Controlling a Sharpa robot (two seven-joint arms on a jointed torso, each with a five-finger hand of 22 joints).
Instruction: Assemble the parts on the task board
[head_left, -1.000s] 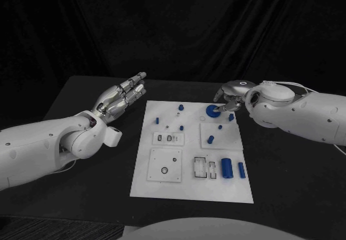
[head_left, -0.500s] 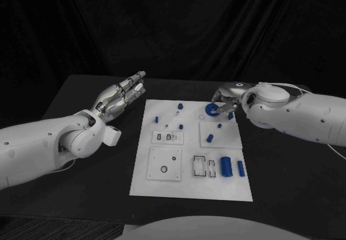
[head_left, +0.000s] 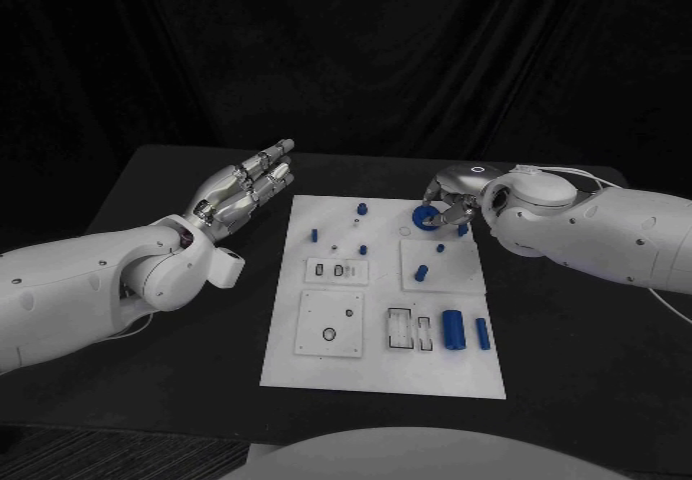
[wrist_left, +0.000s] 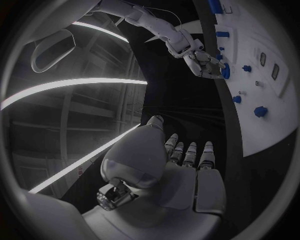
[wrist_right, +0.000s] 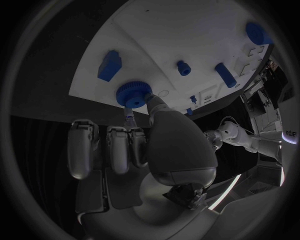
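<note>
The white task board (head_left: 382, 375) lies in the middle of the black table (head_left: 173, 400), running away from the robot, with small blue parts scattered over it. At the board's far right corner the right hand (head_left: 454, 205) is bent down over a round blue gear-like part (head_left: 424, 220); in the right wrist view the thumb and a finger (wrist_right: 153, 107) pinch that toothed blue disc (wrist_right: 133, 93), which sits right at the board's surface, though I cannot tell whether it is seated there or just lifted off it. The rest of that hand's fingers hang curled below the board's far edge. Just beside the disc, toward the right edge of the board, stands a small blue peg (head_left: 463, 231), and nearer the robot on a raised square sit another short blue peg (head_left: 441, 250) and a slanted blue piece (head_left: 420, 271). Further toward the robot, on the right side, a fat blue cylinder (head_left: 454, 332) and a thinner blue rod (head_left: 482, 337) lie side by side next to a pair of rectangular slots (head_left: 408, 333). On the far left part of the board stand a few small blue studs (head_left: 362, 210). The left hand (head_left: 245, 190) hovers off the board's far left side, above the table, fingers stretched out nearly straight and close together, holding nothing and touching nothing.
</note>
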